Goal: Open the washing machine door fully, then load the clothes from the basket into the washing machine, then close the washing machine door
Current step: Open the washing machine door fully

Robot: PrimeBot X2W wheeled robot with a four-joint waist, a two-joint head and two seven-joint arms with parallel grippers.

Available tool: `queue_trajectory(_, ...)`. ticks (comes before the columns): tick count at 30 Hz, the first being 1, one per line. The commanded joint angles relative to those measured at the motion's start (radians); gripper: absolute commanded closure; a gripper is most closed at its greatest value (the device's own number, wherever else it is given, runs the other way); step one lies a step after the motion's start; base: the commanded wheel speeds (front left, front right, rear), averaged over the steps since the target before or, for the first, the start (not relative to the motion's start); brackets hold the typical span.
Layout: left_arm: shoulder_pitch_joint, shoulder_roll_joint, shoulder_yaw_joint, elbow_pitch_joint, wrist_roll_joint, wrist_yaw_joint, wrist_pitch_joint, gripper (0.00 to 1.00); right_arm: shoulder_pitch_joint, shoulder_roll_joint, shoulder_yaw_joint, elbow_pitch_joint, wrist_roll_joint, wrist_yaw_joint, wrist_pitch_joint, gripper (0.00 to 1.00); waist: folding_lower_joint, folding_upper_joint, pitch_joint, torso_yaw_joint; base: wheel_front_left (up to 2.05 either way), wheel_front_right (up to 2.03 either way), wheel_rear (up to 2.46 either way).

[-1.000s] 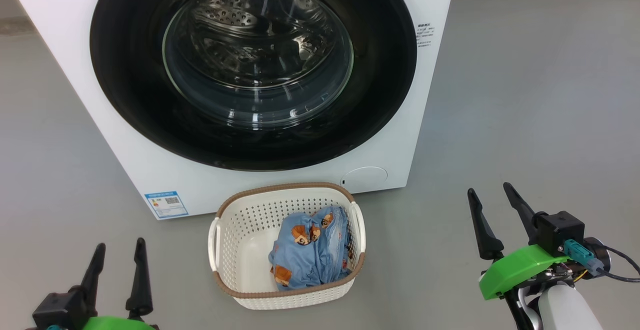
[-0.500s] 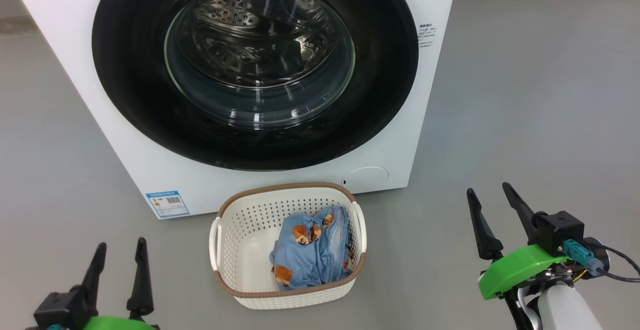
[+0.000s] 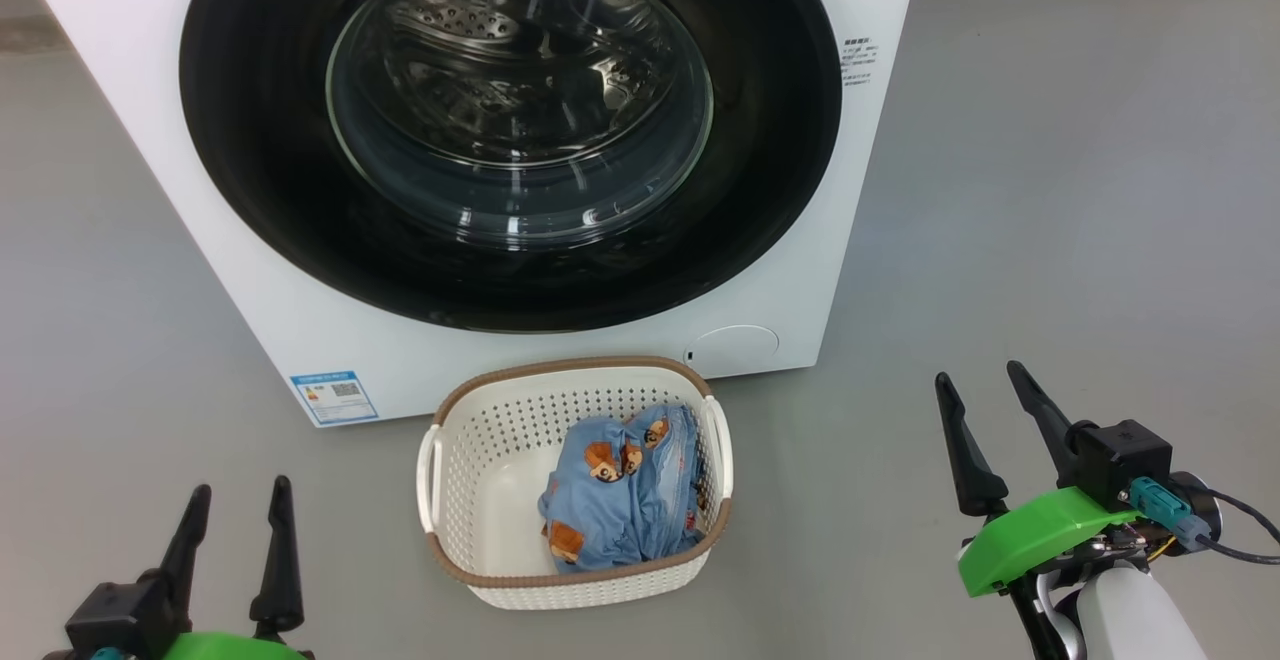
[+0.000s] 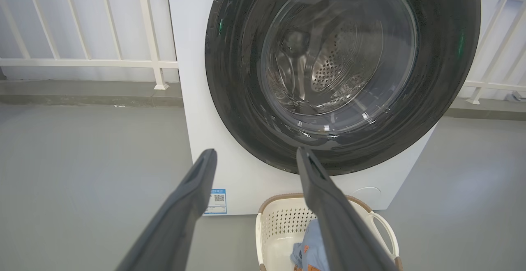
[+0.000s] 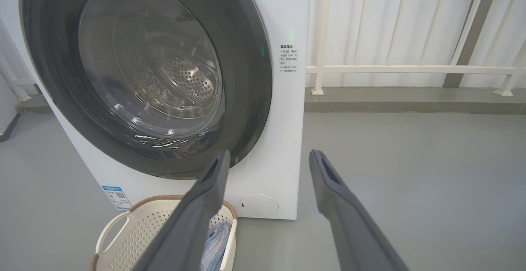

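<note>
The white washing machine (image 3: 300, 340) stands ahead with its round black-rimmed door (image 3: 770, 140) shut flat against the front; the steel drum shows through the glass. On the floor just before it sits the cream basket (image 3: 470, 460) holding the light blue clothes (image 3: 610, 510) with orange-brown figures. My left gripper (image 3: 235, 500) is open at the lower left, well short of the basket. At the lower right my right gripper (image 3: 980, 385) is open and empty, clear of machine and basket. The left wrist view shows the door (image 4: 238, 78) and basket (image 4: 279, 221); the right wrist view shows the door (image 5: 254, 78) and basket (image 5: 135, 221).
Grey floor (image 3: 1050, 190) spreads to both sides of the machine. A white railing (image 5: 411, 69) on a low kerb runs behind it. A round service cap (image 3: 732, 350) and a blue sticker (image 3: 335, 396) mark the machine's lower front.
The whole head view has shifted slightly, so the camera moved. Both grippers stay open in the same places; the door and basket have not moved.
</note>
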Motion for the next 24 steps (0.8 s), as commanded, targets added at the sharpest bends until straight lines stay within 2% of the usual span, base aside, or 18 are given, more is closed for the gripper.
queue_trajectory(1,-0.053,0.023,0.030,-0.019,-0.005,-0.003,-0.010,0.00,-0.026,0.004,0.027,-0.028,0.015,-0.001,-0.012,0.00,0.0000,-0.0001,0.001,0.000,0.62,0.48,-1.09)
queue_trajectory(7,-0.063,0.027,0.026,-0.012,-0.006,-0.003,-0.010,0.00,-0.028,0.004,0.023,-0.033,0.020,-0.001,-0.012,0.00,0.0000,-0.0001,0.008,0.005,0.97,0.67,-1.64)
queue_trajectory(18,-0.073,0.026,0.027,-0.028,-0.028,-0.003,-0.010,0.00,-0.033,0.004,0.017,-0.041,0.030,-0.001,-0.012,0.00,0.0000,-0.0001,0.025,0.008,1.33,0.97,-2.30)
queue_trajectory(24,-0.071,0.024,0.028,-0.036,-0.026,-0.003,-0.010,0.00,-0.034,0.004,0.013,-0.043,0.034,-0.001,-0.012,0.00,0.0000,-0.0001,0.031,0.006,0.67,0.67,-1.33)
